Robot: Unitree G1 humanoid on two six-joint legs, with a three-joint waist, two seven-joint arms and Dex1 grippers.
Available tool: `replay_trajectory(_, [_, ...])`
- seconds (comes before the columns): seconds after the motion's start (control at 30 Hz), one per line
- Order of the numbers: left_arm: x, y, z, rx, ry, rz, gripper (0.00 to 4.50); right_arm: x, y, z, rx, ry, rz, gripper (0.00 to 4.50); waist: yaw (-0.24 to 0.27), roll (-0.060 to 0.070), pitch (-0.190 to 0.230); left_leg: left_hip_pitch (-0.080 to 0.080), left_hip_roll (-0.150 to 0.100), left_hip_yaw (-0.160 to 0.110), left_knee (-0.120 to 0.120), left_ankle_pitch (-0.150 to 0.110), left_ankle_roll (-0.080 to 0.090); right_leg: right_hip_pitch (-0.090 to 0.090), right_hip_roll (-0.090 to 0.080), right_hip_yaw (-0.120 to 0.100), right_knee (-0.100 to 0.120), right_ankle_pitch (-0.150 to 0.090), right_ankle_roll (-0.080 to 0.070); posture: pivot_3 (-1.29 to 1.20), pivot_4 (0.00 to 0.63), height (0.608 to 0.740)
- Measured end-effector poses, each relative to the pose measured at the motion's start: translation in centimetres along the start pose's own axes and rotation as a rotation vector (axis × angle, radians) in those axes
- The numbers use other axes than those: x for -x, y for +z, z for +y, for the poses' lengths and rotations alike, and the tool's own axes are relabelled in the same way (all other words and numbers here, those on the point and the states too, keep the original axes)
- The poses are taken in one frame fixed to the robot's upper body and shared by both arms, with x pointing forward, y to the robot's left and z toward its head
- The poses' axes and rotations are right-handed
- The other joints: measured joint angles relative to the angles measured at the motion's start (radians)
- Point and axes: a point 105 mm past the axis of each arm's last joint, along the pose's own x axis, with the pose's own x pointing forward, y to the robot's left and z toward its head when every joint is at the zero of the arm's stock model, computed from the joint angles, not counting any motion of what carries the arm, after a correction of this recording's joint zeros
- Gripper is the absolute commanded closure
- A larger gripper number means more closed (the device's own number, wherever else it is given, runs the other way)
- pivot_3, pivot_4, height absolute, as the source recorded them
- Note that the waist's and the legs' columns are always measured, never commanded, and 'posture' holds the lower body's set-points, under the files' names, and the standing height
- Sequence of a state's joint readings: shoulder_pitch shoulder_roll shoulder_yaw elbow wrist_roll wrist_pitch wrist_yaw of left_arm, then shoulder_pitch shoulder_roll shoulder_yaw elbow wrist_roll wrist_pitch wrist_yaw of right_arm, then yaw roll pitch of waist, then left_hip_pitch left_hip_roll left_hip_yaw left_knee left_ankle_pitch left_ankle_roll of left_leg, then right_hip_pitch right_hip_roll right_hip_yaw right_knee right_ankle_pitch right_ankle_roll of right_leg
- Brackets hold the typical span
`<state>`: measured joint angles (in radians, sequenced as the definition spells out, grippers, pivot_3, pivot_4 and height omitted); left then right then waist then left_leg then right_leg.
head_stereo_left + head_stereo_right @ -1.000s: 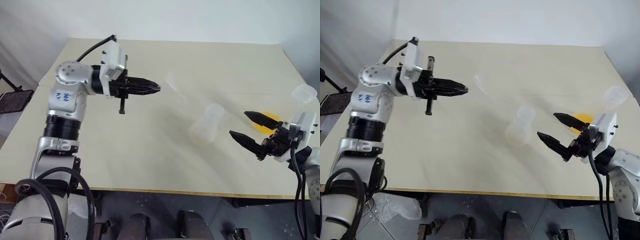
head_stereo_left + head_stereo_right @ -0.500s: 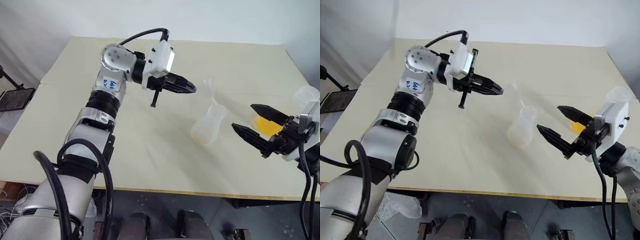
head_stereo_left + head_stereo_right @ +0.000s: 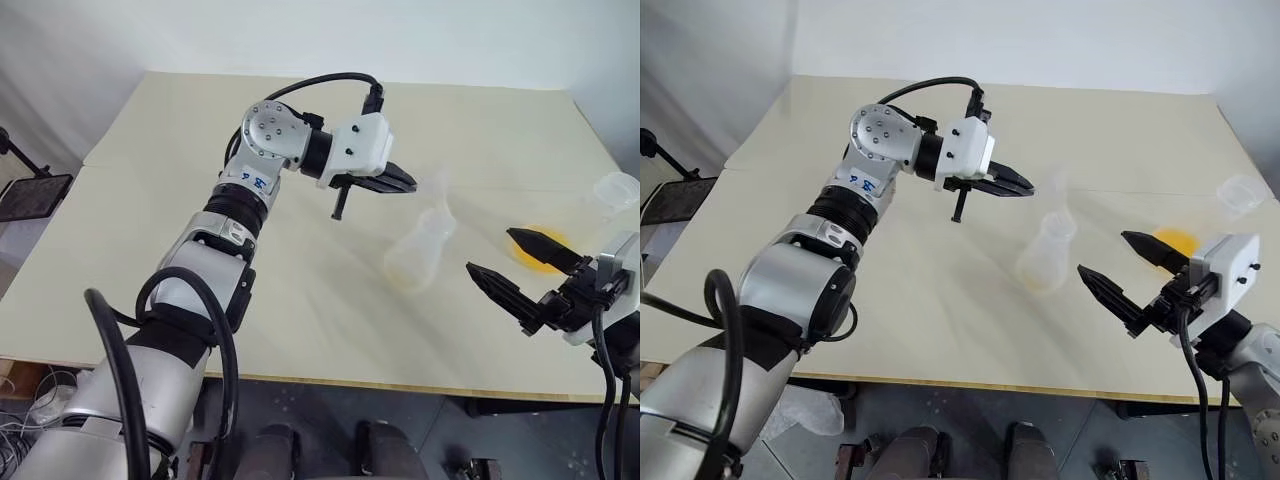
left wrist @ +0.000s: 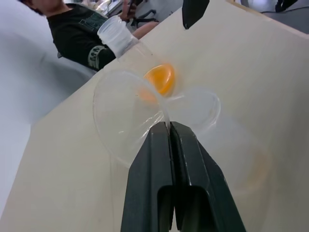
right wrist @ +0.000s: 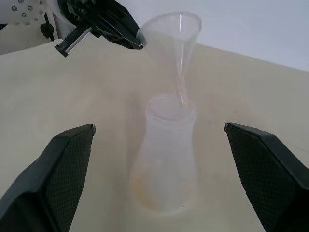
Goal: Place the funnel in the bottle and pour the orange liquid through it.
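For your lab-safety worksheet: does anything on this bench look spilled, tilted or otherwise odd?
No spill shows. The funnel, pinched at its rim by the left gripper, hangs tilted, its stem tip at the bottle mouth, not seated upright.

Bright, even, soft-shadowed light; sharp views, slight wrist-view edge distortion.

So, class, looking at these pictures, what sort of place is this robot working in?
Probably a lab or robot test bench. A clear conical flask stands on a plain cream table, the left gripper holds a clear funnel by its rim, and a bottle of orange liquid sits nearby.
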<state>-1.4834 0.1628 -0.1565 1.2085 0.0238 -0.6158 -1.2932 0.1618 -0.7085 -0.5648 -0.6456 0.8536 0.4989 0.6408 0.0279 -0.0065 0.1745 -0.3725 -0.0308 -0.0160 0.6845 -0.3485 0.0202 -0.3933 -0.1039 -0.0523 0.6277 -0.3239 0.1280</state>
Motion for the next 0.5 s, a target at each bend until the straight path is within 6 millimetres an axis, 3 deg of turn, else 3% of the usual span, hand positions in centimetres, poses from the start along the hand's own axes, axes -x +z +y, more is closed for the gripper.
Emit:
replay_trajectory(0.3, [-0.20,-0.33,-0.55,-0.005,-0.042,0.023,4.47,0.33,-0.20,-0.01,0.012,-0.007,0.004,0.00,0.001,0.000,0.000,0.000,0.000,0.000,0.000,0.000,0.000,0.000,0.000,0.000,0.000,0.000,0.000,0.00,0.150,0.740])
replay_trajectory(0.4, [-0.09,-0.35,-0.56,-0.005,-0.043,0.024,3.92,0.45,-0.27,0.02,0.016,-0.003,0.004,0.00,0.000,0.000,0.000,0.000,0.000,0.000,0.000,0.000,0.000,0.000,0.000,0.000,0.000,0.000,0.000,0.00,0.150,0.740])
replay_trajectory(0.5, [-0.07,-0.29,-0.69,-0.003,-0.057,0.018,2.99,0.54,-0.41,-0.13,0.018,-0.005,0.007,0.00,0.000,0.000,0.000,0.000,0.000,0.000,0.000,0.000,0.000,0.000,0.000,0.000,0.000,0.000,0.000,0.00,0.150,0.740])
